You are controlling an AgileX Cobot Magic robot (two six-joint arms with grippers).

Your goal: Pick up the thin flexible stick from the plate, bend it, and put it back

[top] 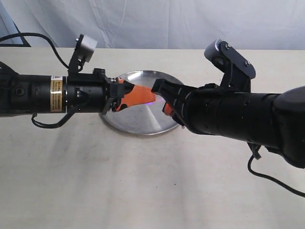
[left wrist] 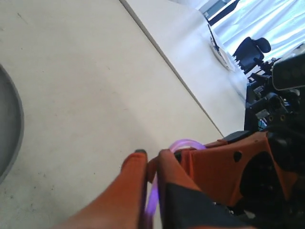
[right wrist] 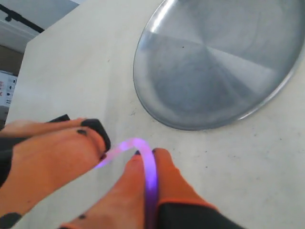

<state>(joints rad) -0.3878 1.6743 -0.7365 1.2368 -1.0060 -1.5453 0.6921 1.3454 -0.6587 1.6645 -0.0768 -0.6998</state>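
Stick (right wrist: 137, 144) is bent into a tight arch, so it has no single straight axis. Each leg runs back into a claw. The left claw (left wrist: 150, 158) is pinched narrow on one leg, and the right claw (right wrist: 145, 156) is closed tight on the other. They hold it in the air over the plate (top: 143, 125), their tips nearly meeting above the worktop (top: 143, 186).

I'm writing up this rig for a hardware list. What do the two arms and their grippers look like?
The left arm and right arm are thick black cylinders. The left one bears a yellow label. The left gripper and right gripper have orange fingers with black patches. Black brackets carry a grey left camera and a darker right camera. A black cable trails from the right arm.
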